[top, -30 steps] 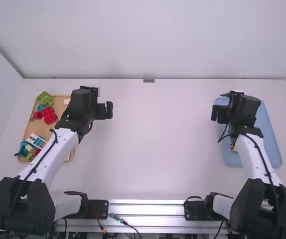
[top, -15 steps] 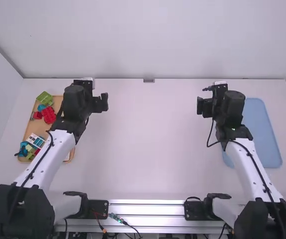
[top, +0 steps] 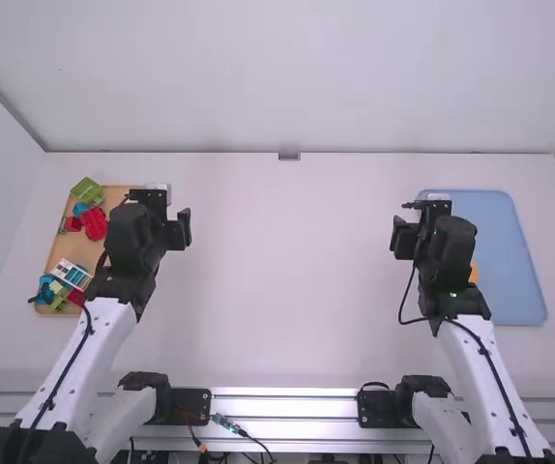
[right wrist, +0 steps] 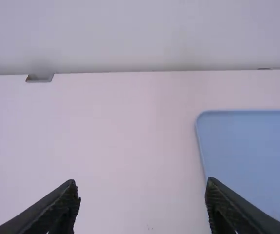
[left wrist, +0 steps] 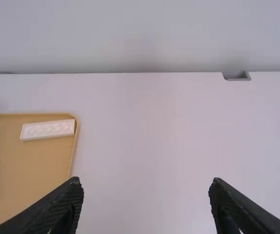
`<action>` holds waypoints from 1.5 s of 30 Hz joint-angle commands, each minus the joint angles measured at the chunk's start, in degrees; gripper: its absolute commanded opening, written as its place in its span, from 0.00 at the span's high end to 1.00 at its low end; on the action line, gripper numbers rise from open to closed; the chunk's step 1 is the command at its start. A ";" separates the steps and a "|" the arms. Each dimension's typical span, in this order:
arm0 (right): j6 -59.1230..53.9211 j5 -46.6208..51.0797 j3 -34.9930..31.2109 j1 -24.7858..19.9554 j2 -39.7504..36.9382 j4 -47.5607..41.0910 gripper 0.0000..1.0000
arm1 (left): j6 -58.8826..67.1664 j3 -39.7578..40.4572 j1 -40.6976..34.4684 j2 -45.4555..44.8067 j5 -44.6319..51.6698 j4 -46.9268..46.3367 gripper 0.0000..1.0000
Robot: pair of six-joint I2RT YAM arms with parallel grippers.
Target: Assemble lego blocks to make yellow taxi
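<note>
The left hand [left wrist: 146, 182] and right hand [right wrist: 141, 182] stand open. The orange block [top: 473, 274], mid-right in the high view on the blue tray [top: 521, 275], lies below and rightward of the nearer right hand; its long axis I can't tell.

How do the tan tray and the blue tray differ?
The tan tray lies to the robot's left, the blue tray to its right. The tan tray holds a jumble of red, green, blue and white pieces; the blue tray has an orange piece on it. Both are flat with rounded corners.
</note>
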 commanded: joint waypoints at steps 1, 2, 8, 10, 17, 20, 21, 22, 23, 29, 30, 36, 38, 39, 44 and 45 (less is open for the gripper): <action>0.75 0.64 -3.07 0.01 -3.34 0.05 0.36 | 0.67 -2.97 -0.01 -3.69 -0.14 0.12 0.35; 0.75 0.64 -4.76 0.01 -5.03 0.05 0.39 | 0.67 -4.63 -0.01 -5.35 -0.14 0.12 0.38; 0.75 0.64 -13.00 0.01 -13.27 0.05 0.53 | 0.67 -12.78 -0.01 -13.50 -0.14 0.12 0.52; 0.75 0.64 -15.21 0.01 -15.48 0.05 0.57 | 0.67 -14.98 -0.01 -15.70 -0.14 0.12 0.56; 0.75 0.64 -24.87 0.01 -25.15 0.05 0.74 | 0.67 -24.74 -0.01 -25.47 -0.14 0.12 0.73; 0.75 0.64 -28.52 0.01 -28.79 0.05 0.80 | 0.67 -28.48 -0.01 -29.20 -0.14 0.12 0.80; 0.75 0.64 -29.79 0.01 -30.06 0.05 0.82 | 0.67 -29.78 -0.01 -30.50 -0.14 0.12 0.82; 0.75 0.64 -31.03 0.01 -31.30 0.05 0.85 | 0.67 -31.05 -0.01 -31.77 -0.14 0.12 0.84; 0.75 0.64 -32.23 0.01 -32.51 0.05 0.87 | 0.67 -32.29 -0.01 -33.02 -0.14 0.12 0.86; 0.75 0.64 -35.05 0.01 -38.61 0.05 0.97 | 0.67 -38.58 -0.01 -39.30 -0.14 0.12 0.97; 0.75 0.64 -35.05 0.01 -39.88 0.05 1.00 | 0.67 -38.59 -0.01 -40.61 -0.14 0.12 1.00; 0.75 0.64 -35.05 0.01 -44.84 0.05 1.00 | 0.67 -38.59 -0.01 -45.73 -0.14 0.12 1.00; 0.75 0.64 -35.05 0.01 -46.35 0.05 1.00 | 0.67 -38.59 -0.01 -47.30 -0.14 0.12 1.00; 0.75 0.64 -35.05 0.01 -47.19 0.05 1.00 | 0.67 -38.59 -0.01 -48.17 -0.14 0.12 1.00; 0.75 0.64 -35.05 0.01 -50.69 0.05 1.00 | 0.67 -38.59 -0.01 -51.82 -0.14 0.12 1.00; 0.75 0.64 -35.05 0.01 -51.24 0.05 1.00 | 0.67 -38.59 -0.01 -52.39 -0.14 0.12 1.00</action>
